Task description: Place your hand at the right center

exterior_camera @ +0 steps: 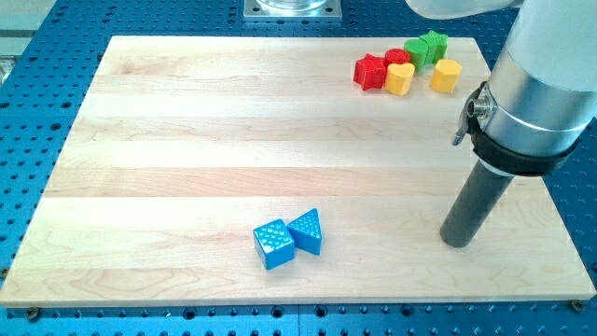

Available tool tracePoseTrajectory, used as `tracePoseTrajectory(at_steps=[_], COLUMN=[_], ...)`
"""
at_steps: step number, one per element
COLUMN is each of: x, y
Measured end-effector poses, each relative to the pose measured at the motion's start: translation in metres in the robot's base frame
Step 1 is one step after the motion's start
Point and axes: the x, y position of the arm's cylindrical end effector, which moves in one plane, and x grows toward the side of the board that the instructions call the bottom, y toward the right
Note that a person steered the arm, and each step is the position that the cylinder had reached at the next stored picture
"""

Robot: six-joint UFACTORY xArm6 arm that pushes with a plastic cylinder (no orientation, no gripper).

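My tip [456, 242] rests on the wooden board [187, 140] near its right side, toward the view's bottom. It stands well to the right of a blue cube [273, 245] and a blue triangle [307, 231], which touch each other. A cluster sits at the view's top right, far above the tip: a red star [370, 71], a red block [397, 58], a green star [431, 45], a yellow block [400, 79] and a yellow hexagon [446, 76]. The tip touches no block.
The arm's silver and black body [532, 93] hangs over the board's right edge. A blue perforated table [28, 140] surrounds the board. A metal mount [292, 9] sits at the view's top centre.
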Motion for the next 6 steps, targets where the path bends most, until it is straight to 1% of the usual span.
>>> tracePoseTrajectory(at_steps=[1, 2, 3, 5, 6], x=[0.0, -0.048, -0.1, -0.159, -0.158], y=[-0.006, -0.009, 0.012, 0.125, 0.129])
